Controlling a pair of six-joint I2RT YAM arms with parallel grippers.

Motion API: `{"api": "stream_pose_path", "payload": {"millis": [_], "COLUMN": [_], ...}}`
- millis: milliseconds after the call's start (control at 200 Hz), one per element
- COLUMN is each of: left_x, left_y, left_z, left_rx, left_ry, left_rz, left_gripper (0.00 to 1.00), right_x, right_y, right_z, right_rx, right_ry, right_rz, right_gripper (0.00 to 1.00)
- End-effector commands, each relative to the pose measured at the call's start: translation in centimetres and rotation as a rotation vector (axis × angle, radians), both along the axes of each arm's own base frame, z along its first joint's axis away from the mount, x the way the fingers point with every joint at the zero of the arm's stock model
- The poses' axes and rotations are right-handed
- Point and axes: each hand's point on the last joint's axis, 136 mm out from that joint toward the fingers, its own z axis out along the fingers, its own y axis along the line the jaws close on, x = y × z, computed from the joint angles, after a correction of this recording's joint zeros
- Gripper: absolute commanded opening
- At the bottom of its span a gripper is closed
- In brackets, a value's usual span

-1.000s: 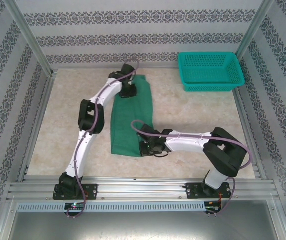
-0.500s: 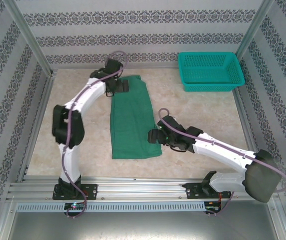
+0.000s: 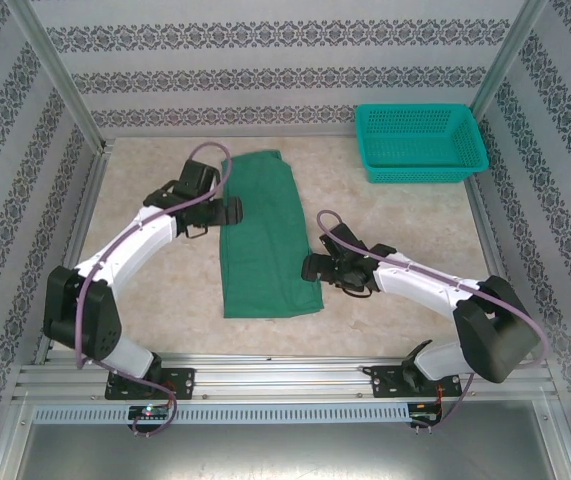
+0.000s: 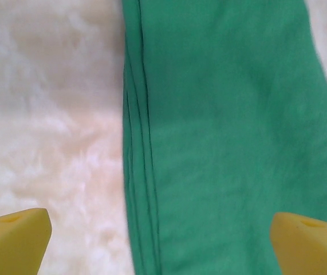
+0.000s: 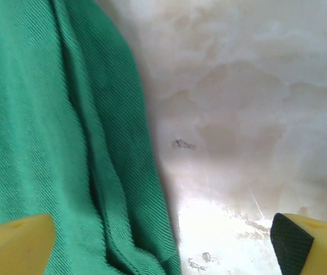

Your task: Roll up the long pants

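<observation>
1. While both pairs of jaws stand spread wide and pinch nothing, the long pants [image 3: 265, 235] lie flat on the counter [image 3: 405, 225] between them, folded lengthwise into one narrow strip.
2. Left jaws: the yellow pads [image 4: 15, 236] sit well apart. The cloth lies just ahead of the gap. Its stacked folded edge is nearer the pad at the left of the wrist view, and its body runs across to the other pad.
3. Right jaws: the pads [image 5: 15, 243] are equally far apart. Cloth lies ahead of one pad and bare counter ahead of the other, so the strip's long edge passes roughly through the gap.
4. Long axis: the strip runs away from the arm bases toward the far wall, leaning slightly. Each pair of jaws faces it broadside from an opposite long edge, so both point across the axis, not along it.
5. Nearness: the right jaws sit just beside the strip close to its near short end. The left jaws sit just beside its far half.
6. Judgement: a roll has to start at a short end and travel along the axis, so both pairs would need to turn to one end. The near end favours the right arm, and the left arm would have farther to travel to reach it.
7. Outward: a teal basket [image 3: 420, 140] stands well apart beyond the right jaws, at the far corner, touching nothing of the garment.
</observation>
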Motion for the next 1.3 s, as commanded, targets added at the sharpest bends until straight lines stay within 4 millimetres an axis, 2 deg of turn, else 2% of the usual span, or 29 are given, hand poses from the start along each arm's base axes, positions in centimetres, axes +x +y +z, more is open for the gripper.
{"api": "stream_pose_path", "payload": {"millis": [0, 120, 260, 345, 460, 610, 729, 829, 1024, 1099, 1294], "left_x": [-5.1, -10.2, -14.6, -16.0, -16.8, -19.0, -19.4, -18.6, -17.7, -17.2, -14.9], "left_y": [-2.8, -4.7, -5.1, -5.7, -6.2, -9.0, -10.6, -11.2, -9.6, -9.5, -7.7], "left_z": [0.0, -1.8, -3.8, -3.5, -3.3, -5.6, -7.5, -8.9, -11.9, -12.4, -13.1], "left_rx": [0.142, 0.396, 0.605, 0.644, 0.685, 0.665, 0.665, 0.689, 0.739, 0.755, 0.743], "left_ry": [0.024, 0.026, 0.062, 0.072, 0.086, 0.139, 0.171, 0.157, 0.242, 0.247, 0.303], "left_rz": [-0.171, -0.346, -0.559, -0.648, -0.723, -0.917, -1.014, -1.037, -1.022, -1.001, -0.895], "left_gripper": [0.96, 0.97, 0.98, 0.99, 1.00, 0.99, 0.95, 0.92, 0.88, 0.88, 0.87], "right_x": [0.1, 0.5, 0.9, 1.0, 1.3, 1.4, 1.4, 1.3, 1.5, 1.5, 1.4], "right_y": [-1.7, -1.7, -2.3, -2.9, -3.7, -4.4, -4.5, -4.6, -5.0, -5.1, -5.8], "right_z": [-1.2, -1.8, -1.9, -2.0, -1.9, -1.6, -1.5, -1.7, -1.4, -1.0, -0.6], "right_rx": [-0.043, 0.008, 0.062, 0.093, 0.129, 0.148, 0.156, 0.161, 0.172, 0.174, 0.172], "right_ry": [0.038, 0.070, 0.091, 0.101, 0.101, 0.095, 0.089, 0.092, 0.083, 0.076, 0.051], "right_rz": [-0.044, -0.078, -0.121, -0.149, -0.183, -0.215, -0.221, -0.232, -0.248, -0.247, -0.263], "right_gripper": [0.98, 0.98, 0.98, 0.98, 0.98, 0.98, 0.98, 0.98, 0.98, 0.98, 0.98]}}
